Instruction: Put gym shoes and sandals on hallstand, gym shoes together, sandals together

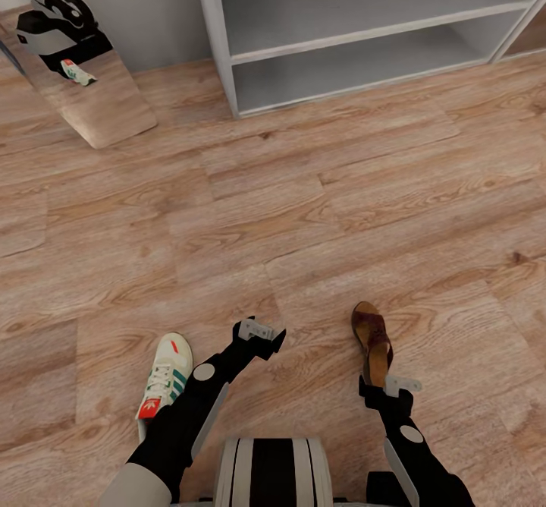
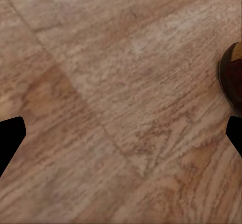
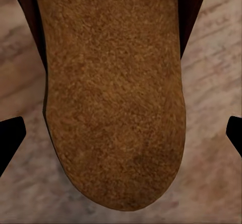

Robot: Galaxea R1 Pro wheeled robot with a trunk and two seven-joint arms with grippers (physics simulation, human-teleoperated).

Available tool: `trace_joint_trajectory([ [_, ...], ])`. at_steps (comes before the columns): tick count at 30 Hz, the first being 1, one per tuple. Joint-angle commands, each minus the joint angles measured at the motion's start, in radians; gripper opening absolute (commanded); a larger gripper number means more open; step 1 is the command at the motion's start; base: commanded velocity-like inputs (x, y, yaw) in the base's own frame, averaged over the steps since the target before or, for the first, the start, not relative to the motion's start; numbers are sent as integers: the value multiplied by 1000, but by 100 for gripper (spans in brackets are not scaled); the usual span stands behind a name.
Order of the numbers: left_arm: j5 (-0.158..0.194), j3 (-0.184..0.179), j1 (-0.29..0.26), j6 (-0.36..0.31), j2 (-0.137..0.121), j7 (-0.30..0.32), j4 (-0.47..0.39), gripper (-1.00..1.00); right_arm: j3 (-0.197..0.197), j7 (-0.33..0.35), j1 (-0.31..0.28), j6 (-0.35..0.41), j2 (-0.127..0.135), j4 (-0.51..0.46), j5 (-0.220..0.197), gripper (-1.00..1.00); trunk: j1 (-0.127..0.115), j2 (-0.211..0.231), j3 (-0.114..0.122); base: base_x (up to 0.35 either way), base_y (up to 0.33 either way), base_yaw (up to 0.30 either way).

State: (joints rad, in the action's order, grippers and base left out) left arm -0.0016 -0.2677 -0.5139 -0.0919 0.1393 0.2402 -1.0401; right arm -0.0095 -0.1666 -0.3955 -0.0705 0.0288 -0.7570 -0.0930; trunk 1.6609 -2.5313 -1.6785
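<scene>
While the robot looks down from its head camera, the wood floor (image 1: 318,211) takes up most of the shot, with the pale grey shoe rack (image 1: 364,36) standing against the wall at the far side, both shelf slots bare. A leaning mirror (image 1: 83,89) sits off to the left of it and catches a bit of the robot plus a sneaker. On the floor near the robot's base, one white sneaker (image 1: 164,374) with green stripes lies just beside the left arm. The left gripper (image 1: 262,332) hovers over bare planks, holding nothing. The brown sandal (image 1: 372,340) lies in front of the right gripper (image 1: 394,385), heel end right at the fingers.

Left wrist camera: mostly floor, dark fingertips (image 2: 10,138) at both edges, so spread wide. The sandal (image 2: 233,78) pokes in at one edge.

Right wrist camera: the sandal's tan insole (image 3: 111,93) sits dead centre, and the fingertips (image 3: 10,138) are wide apart on either side, not touching it.
</scene>
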Motion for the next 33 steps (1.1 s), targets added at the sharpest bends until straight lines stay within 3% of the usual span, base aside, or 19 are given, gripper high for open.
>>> trace_joint_trajectory([
  [1, 0, 1, 0, -6, 0, 3, -1, 100, 2, -2, 0, -5, 0, 1, -10, 100, 0, 0, -2, 0, 0, 0],
  [21, 3, 2, 0, -5, 0, 1, -1, 100, 3, -2, 0, -4, 0, -2, -10, 100, 0, 0, -10, 0, 0, 0],
  [22, 3, 2, 0, -6, 0, 1, -1, 100, 3, -2, 0, -4, 0, -2, -10, -100, 0, 0, -10, 0, 0, 0],
  [33, 3, 2, 0, -7, 0, 1, -1, 100, 3, -2, 0, -5, 0, -1, -10, -100, 0, 0, -10, 0, 0, 0],
])
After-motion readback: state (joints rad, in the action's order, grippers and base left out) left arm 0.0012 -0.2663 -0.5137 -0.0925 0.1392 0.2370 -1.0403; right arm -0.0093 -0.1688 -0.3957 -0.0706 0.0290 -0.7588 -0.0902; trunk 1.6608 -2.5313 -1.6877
